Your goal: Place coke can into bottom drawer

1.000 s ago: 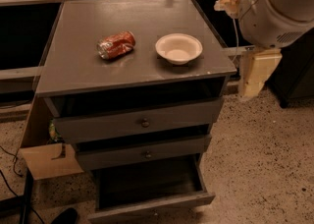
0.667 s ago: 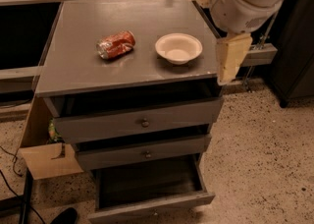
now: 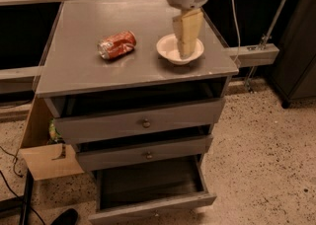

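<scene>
The coke can (image 3: pixel 117 45), red-orange with a silver end, lies on its side on the grey cabinet top (image 3: pixel 89 71), left of centre. My gripper (image 3: pixel 186 34) hangs from the white arm over the cream bowl (image 3: pixel 168 51), to the right of the can and apart from it. It holds nothing that I can see. The bottom drawer (image 3: pixel 153 208) is pulled out at the base of the cabinet, and its dark interior shows nothing inside.
Two shallower grey drawers with round knobs (image 3: pixel 146 123) (image 3: pixel 148 155) sit slightly ajar above the bottom one. A cardboard flap (image 3: pixel 49 162) stands at the cabinet's left. A grey rail (image 3: pixel 254 54) and a dark cabinet (image 3: pixel 296 66) are on the right, on speckled floor.
My arm has swung left from beside the cabinet's right edge to above the cream bowl. The can, bowl and drawers have not moved.
</scene>
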Robot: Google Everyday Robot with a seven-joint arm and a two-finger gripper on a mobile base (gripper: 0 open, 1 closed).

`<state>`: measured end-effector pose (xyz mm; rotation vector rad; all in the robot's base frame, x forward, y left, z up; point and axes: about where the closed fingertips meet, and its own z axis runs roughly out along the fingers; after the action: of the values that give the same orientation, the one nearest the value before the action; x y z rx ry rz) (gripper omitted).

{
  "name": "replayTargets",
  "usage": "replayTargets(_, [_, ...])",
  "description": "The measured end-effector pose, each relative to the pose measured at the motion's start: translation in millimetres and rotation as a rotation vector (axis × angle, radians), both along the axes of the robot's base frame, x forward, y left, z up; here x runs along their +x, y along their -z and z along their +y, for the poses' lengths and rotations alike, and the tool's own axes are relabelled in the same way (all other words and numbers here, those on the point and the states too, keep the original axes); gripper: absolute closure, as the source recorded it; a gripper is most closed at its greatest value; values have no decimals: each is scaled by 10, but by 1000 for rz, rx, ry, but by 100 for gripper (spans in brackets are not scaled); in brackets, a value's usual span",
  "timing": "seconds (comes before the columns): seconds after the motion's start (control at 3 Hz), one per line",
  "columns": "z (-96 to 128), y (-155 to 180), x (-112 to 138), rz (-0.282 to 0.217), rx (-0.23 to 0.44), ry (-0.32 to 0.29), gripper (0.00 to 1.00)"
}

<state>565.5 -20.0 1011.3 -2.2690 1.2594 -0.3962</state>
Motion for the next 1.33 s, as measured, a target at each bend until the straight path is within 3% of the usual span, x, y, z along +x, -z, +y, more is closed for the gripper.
replayTargets(0.67, [794,180,480,21,-51,-73,0])
replayTargets(1.0, [795,180,480,21,-52,-73,0])
replayTargets(1.33, [720,220,541,14,-100,-64,0])
